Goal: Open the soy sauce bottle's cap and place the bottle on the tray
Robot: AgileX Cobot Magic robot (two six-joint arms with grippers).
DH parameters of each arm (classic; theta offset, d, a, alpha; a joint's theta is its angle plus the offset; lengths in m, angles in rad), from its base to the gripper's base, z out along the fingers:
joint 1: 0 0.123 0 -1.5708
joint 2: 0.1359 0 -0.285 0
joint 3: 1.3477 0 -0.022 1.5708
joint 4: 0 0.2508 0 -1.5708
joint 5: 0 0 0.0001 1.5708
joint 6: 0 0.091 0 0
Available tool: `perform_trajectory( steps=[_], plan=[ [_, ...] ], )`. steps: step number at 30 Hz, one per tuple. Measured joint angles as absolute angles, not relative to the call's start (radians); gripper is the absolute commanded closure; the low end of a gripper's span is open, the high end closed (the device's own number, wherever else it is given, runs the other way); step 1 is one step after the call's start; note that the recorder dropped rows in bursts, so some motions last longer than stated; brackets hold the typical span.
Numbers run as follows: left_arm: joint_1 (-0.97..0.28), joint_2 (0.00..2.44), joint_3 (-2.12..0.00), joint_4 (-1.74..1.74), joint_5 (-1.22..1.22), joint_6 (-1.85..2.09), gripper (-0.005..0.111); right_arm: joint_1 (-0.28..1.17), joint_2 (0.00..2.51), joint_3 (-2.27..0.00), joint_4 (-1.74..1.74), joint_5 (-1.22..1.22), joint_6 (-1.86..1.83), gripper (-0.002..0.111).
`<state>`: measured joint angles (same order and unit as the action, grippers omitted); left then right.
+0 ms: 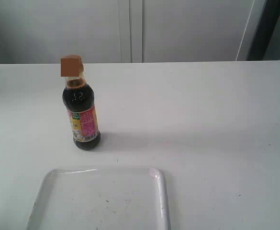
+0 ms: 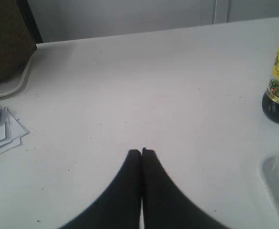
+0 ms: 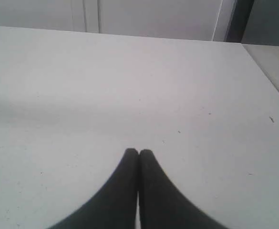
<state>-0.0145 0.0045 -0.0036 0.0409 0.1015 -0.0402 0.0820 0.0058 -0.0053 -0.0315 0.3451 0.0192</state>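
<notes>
The soy sauce bottle (image 1: 81, 111) stands upright on the white table, dark liquid inside, a red, yellow and pink label low on it. Its cap (image 1: 72, 65) sits closed on the neck. The translucent white tray (image 1: 101, 201) lies in front of the bottle at the near edge, with nothing on it. Neither arm shows in the exterior view. In the left wrist view my left gripper (image 2: 141, 151) is shut and holds nothing, with the bottle (image 2: 278, 81) off to one side and a corner of the tray (image 2: 277, 179) near it. My right gripper (image 3: 139, 151) is shut over bare table.
A brown box (image 2: 5, 40) on a white tray and some papers (image 2: 3, 131) with a blue object lie at the left side of the left wrist view. White cabinet doors (image 1: 130, 28) stand behind the table. The table's right edge (image 3: 268, 76) shows in the right wrist view.
</notes>
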Motion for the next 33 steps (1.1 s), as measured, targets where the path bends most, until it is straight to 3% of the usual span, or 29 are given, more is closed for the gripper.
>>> perform_trajectory(
  steps=[21, 28, 33],
  plan=[
    [-0.015, 0.008, -0.071, 0.031, -0.143, -0.201, 0.107, 0.082, 0.006, -0.005, -0.031, 0.345, 0.019, 0.108],
    [-0.015, 0.259, -0.226, 0.077, -0.235, -0.210, 0.107, 0.082, 0.006, -0.005, -0.029, 0.345, 0.019, 0.108],
    [-0.015, 0.452, -0.287, 0.359, -0.369, -0.461, 0.107, 0.082, 0.006, -0.005, -0.029, 0.345, 0.019, 0.108]
  ],
)
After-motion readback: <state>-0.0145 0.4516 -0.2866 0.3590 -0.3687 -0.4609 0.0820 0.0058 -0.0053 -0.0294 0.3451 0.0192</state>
